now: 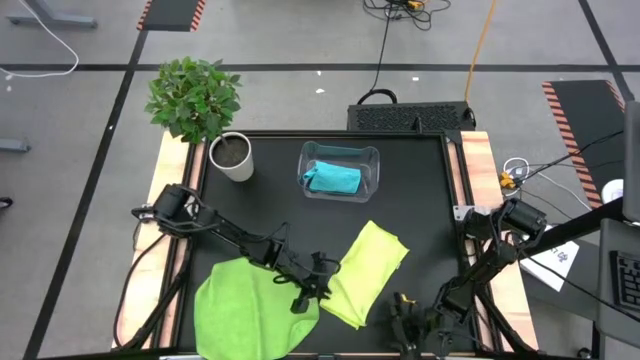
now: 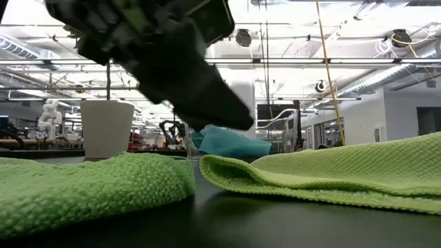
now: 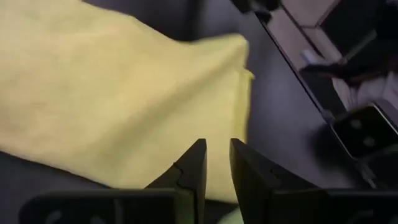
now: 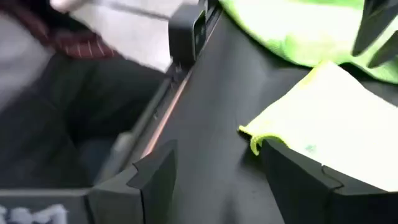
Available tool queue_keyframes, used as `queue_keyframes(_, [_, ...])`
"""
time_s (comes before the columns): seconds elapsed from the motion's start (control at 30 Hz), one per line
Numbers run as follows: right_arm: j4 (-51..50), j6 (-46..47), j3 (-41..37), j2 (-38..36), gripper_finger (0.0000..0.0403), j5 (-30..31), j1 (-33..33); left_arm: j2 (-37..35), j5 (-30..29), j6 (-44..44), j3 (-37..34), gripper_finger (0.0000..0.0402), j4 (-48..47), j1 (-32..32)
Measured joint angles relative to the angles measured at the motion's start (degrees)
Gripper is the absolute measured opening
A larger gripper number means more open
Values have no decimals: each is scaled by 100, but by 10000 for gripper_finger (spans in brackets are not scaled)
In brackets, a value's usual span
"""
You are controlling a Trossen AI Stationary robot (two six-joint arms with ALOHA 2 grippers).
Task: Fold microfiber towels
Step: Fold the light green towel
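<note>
A bright green towel (image 1: 250, 310) lies spread at the table's near left. A pale yellow-green towel (image 1: 368, 272) lies folded over in a slanting strip at the near middle; the low view shows its doubled edge (image 2: 227, 169). A turquoise towel (image 1: 333, 178) rests bunched in the clear bin (image 1: 372, 160). My left gripper (image 1: 305, 297) hovers between the two green towels, its fingers (image 3: 217, 163) a narrow gap apart with nothing between them. My right gripper (image 1: 402, 312) stands wide open (image 4: 217, 171) at the pale towel's near corner (image 4: 255, 134), which lies beside one finger.
A white pot (image 1: 232, 158) with a leafy plant stands at the far left of the table. The bin sits at the far middle. Wooden side rails (image 1: 478, 170) border the black tabletop, and bare table (image 1: 420, 200) lies to the right of the bin.
</note>
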Motion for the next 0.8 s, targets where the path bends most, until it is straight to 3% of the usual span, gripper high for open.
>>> queue_keyframes(0.23, [-665,-1305,532,459,222,14,-176,-5,-642,269,4,72,-271,-283])
queue_keyframes(0.43, [-1307,-1803,1028,816,222,453,-217,-7,-1072,-248,7,72,-789,-285])
queue_keyframes(0.57, [-1326,-2100,1130,905,222,886,-197,-7,-1388,-568,7,72,-1138,-285])
queue_keyframes(0.8, [-1251,-2414,1133,906,222,1082,-161,-7,-1501,-850,9,72,-1193,-309])
